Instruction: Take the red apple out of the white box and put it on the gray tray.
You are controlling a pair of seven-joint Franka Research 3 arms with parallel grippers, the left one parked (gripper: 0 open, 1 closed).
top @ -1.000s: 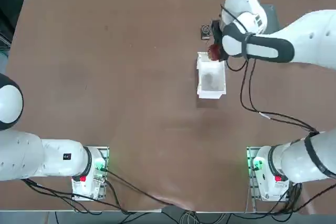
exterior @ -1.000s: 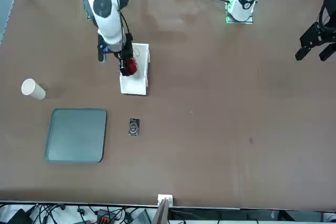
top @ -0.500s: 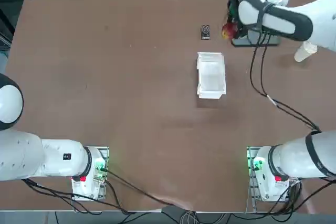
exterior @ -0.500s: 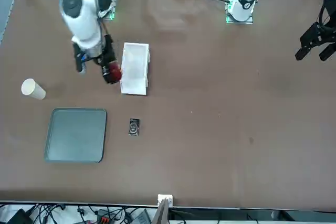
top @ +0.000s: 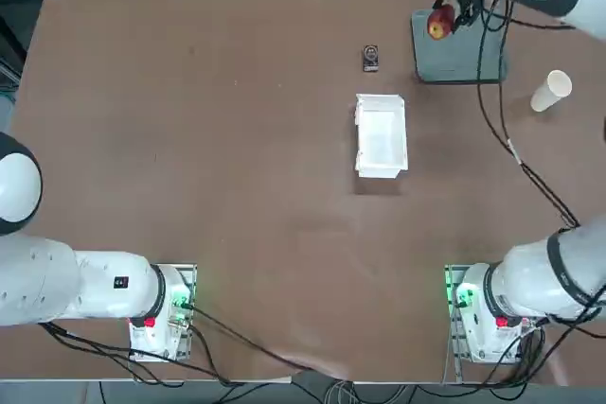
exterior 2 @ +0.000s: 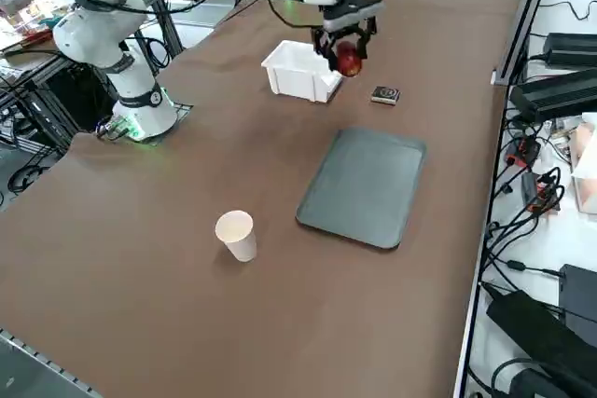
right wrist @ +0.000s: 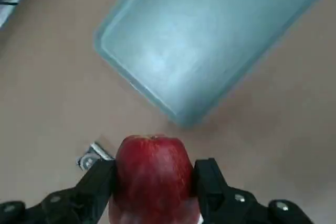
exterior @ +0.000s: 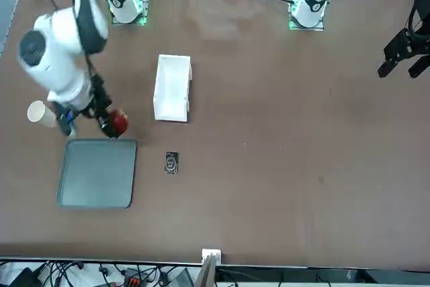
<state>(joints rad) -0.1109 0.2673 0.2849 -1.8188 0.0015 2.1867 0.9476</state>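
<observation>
The red apple [right wrist: 153, 182] is clamped between the two fingers [right wrist: 210, 190] of the right gripper [right wrist: 154, 186], up off the counter [exterior: 269, 166], its stem end facing the wrist camera's far side. Its dimpled end points out past the fingertips. The right arm [exterior: 60, 52] reaches out over the counter, angled down near the gray tray [exterior: 97, 174]. The white box [top: 382, 136] stands well apart.

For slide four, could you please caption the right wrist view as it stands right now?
Red apple clamped between the tool's fingers, gray tray beyond.
</observation>
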